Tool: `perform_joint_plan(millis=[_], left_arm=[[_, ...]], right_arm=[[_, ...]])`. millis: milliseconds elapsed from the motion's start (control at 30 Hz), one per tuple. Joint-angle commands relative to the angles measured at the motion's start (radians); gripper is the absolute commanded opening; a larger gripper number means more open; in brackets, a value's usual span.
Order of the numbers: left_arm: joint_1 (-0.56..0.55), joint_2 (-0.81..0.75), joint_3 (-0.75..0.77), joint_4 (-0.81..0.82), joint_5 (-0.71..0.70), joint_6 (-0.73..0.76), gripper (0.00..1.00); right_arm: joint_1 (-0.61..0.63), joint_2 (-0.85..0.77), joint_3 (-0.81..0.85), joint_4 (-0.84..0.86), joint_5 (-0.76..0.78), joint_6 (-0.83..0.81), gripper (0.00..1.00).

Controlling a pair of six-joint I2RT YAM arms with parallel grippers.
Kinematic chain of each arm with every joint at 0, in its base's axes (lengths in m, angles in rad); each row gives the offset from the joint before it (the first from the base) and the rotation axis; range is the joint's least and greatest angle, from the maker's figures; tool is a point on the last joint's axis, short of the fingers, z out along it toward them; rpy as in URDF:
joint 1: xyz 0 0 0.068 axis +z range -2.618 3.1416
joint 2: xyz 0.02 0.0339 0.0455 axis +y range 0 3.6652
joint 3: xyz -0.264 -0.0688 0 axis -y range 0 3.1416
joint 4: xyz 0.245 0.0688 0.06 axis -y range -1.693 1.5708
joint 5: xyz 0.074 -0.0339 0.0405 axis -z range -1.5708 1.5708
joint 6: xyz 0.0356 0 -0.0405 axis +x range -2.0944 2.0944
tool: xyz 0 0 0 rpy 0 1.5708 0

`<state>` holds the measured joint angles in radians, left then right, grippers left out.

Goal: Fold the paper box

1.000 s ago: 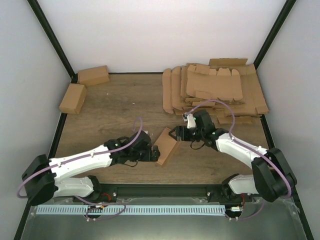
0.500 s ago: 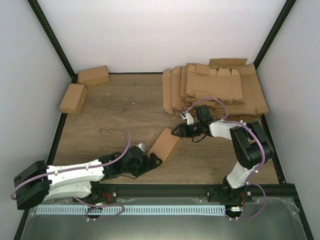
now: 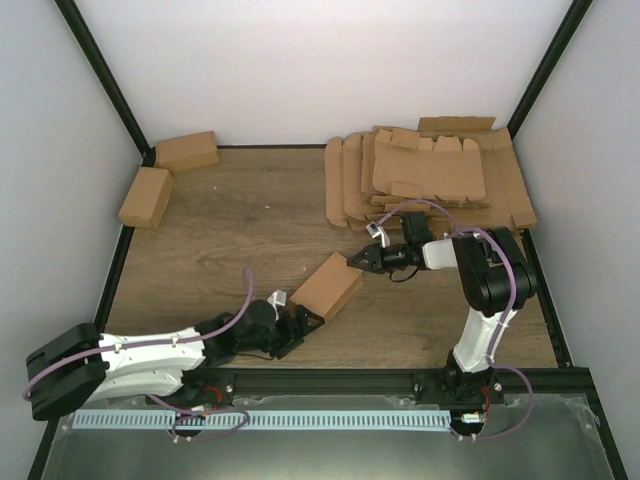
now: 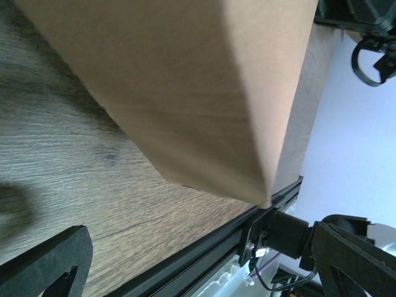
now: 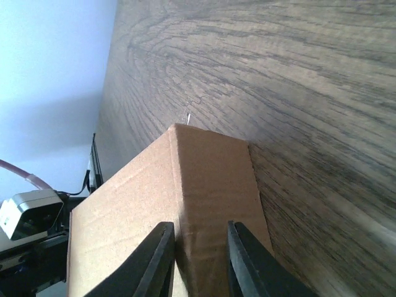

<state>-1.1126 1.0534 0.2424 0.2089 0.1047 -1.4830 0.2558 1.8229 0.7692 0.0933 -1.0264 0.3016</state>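
Since half a second before, the paper box had settled a little flatter on the table, and the left arm had shifted slightly lower. The box lay front-centre between both arms, its near end close to the table's front rail, with open wood to its left and behind it. Left fingers were spread wide at the near end, no contact visible. Right fingers were nearly together, pinching the far end's corner edge. The box was plain brown, closed and brick-shaped. The stack of flat blanks sat well apart, back right.
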Motion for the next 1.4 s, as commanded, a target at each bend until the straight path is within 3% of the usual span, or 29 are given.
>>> perform_joint_plan(millis=[0,233,333,467,967,1233,1367], left_arm=[[-0.003,-0.022,-0.022,0.110,-0.044,-0.045,1.00],[0.015,-0.027,-0.127,0.360,-0.175,-0.105,1.00],[0.044,-0.022,-0.109,0.350,-0.178,-0.072,1.00],[0.099,0.011,-0.150,0.513,-0.145,-0.097,1.00],[0.125,0.124,-0.124,0.521,-0.104,-0.114,0.96],[0.125,0.093,-0.130,0.476,-0.117,-0.113,0.95],[0.125,0.103,-0.132,0.497,-0.129,-0.109,0.88]], right_arm=[[-0.038,0.039,-0.011,0.016,-0.016,0.002,0.24],[-0.045,0.044,-0.006,0.011,-0.012,-0.002,0.24],[-0.045,0.044,-0.007,0.010,-0.009,-0.003,0.24],[-0.044,0.042,-0.008,0.012,-0.008,-0.004,0.24],[-0.045,0.049,0.008,-0.005,0.005,-0.011,0.24],[-0.056,0.064,0.024,-0.028,0.039,-0.008,0.24],[-0.058,0.066,0.024,-0.024,0.031,-0.006,0.24]])
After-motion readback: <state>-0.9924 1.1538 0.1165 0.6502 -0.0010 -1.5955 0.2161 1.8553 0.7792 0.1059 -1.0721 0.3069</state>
